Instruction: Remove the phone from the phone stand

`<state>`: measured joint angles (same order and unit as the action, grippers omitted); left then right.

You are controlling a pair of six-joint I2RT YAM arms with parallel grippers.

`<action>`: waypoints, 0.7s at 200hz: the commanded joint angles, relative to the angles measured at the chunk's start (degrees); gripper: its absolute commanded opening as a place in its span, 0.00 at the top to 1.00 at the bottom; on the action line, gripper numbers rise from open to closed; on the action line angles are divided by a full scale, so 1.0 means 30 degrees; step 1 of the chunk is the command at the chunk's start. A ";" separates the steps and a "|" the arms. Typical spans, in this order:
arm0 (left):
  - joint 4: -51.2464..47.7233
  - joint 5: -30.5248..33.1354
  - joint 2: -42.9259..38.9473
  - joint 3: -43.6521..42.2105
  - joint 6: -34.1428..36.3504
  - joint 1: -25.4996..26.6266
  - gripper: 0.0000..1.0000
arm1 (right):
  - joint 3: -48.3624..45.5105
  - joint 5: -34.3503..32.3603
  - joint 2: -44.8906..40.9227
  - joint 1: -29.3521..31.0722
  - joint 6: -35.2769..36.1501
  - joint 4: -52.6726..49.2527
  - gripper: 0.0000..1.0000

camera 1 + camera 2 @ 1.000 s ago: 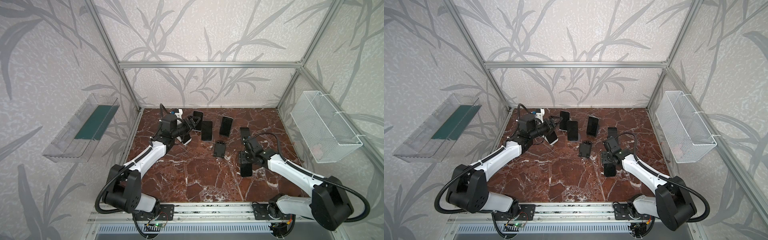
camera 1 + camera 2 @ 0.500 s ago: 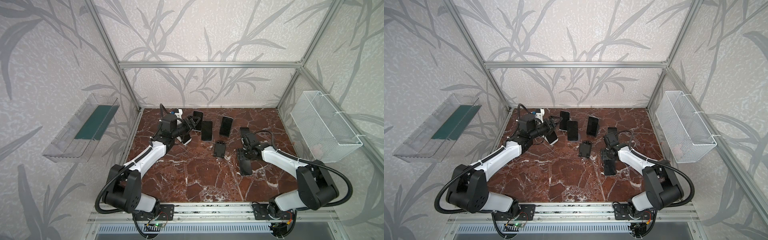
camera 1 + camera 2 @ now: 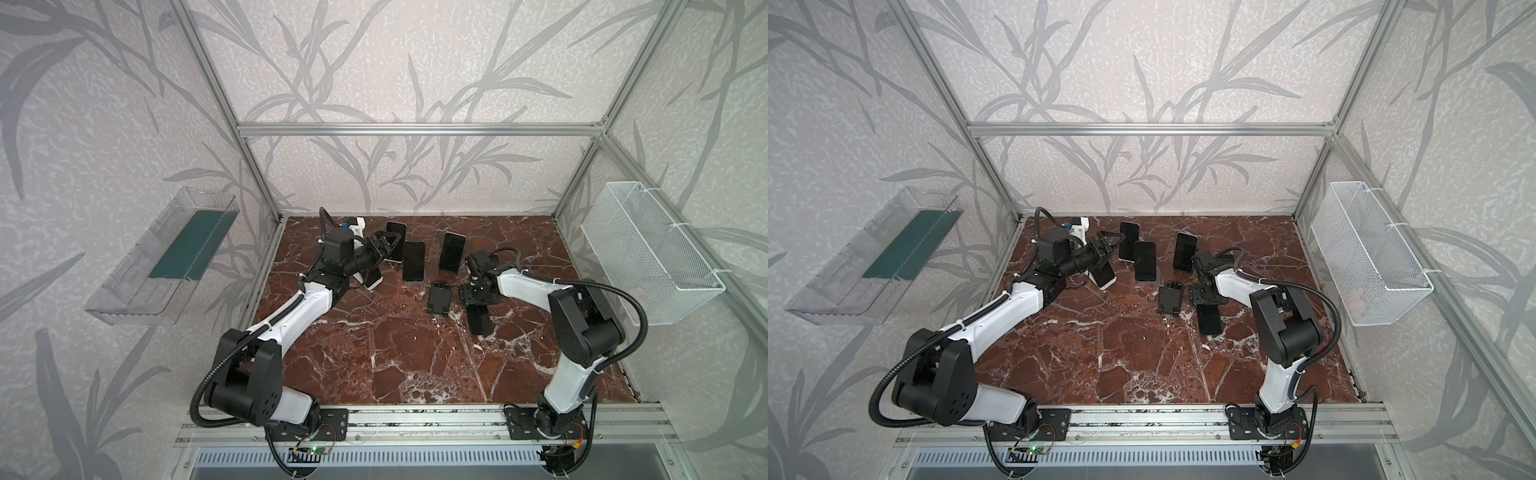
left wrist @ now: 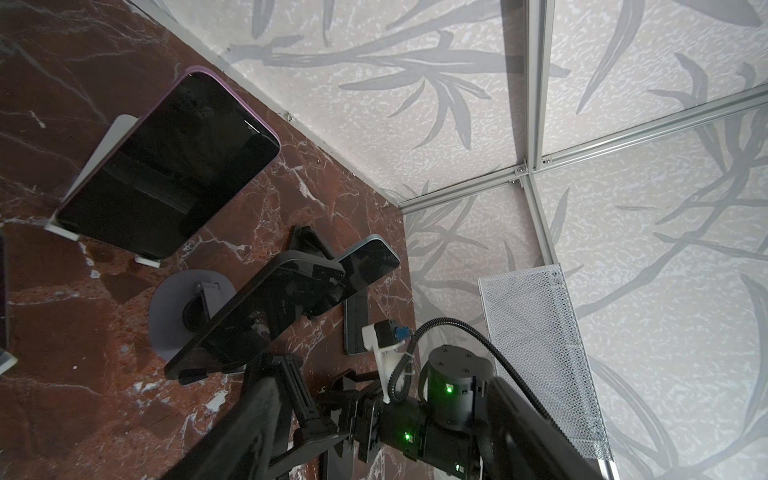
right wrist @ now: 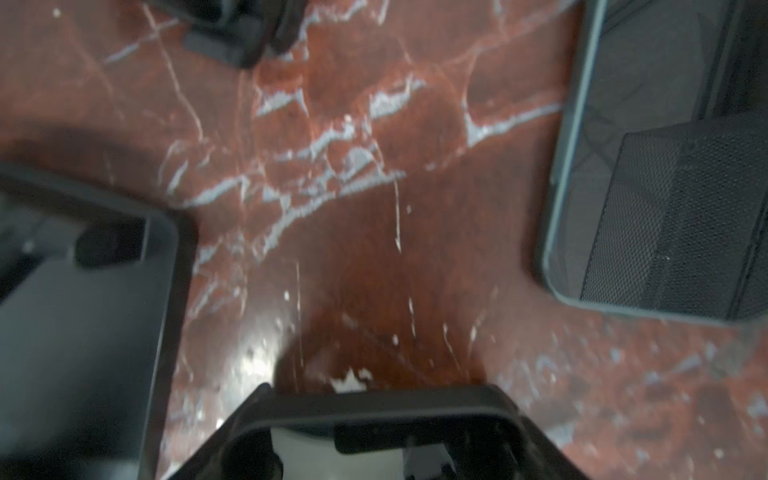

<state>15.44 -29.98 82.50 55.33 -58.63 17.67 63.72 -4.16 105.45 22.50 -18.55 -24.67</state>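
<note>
No text, label, brand, number or sign legible in any view; right wrist view blurred

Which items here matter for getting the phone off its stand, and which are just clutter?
Job: left gripper, right gripper, the phone it holds, propped phones, their stands.
Lying about: wire basket, clear tray, empty black stand.

Red-brown veined marble surface (image 3: 415,365). Upper centre of both top views: dark phones (image 3: 413,262) propped on stands (image 4: 174,307). Mid-frame, a black stand (image 3: 439,297) – black phone (image 3: 478,322) flat at its lower right.
</note>
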 commanded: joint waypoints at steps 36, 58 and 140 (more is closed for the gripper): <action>0.0591 -0.0419 -0.0159 0.0424 -0.0286 -0.0170 0.21 | 0.1475 -0.2153 0.0881 0.0123 -0.0090 -0.0800 0.24; 0.0625 -0.0415 -0.0239 0.0399 -0.0312 -0.0264 0.21 | 0.1790 -0.2263 0.1088 0.0205 -0.0116 -0.0992 0.24; 0.0388 -0.0260 -0.0572 0.0453 -0.0144 -0.0586 0.21 | 0.1839 -0.3328 0.1511 0.1171 -0.2137 -0.1191 0.21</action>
<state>15.46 -30.15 82.46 55.33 -59.13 16.64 67.79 -10.79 108.38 24.53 -22.46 -26.33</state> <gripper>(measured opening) 0.792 0.782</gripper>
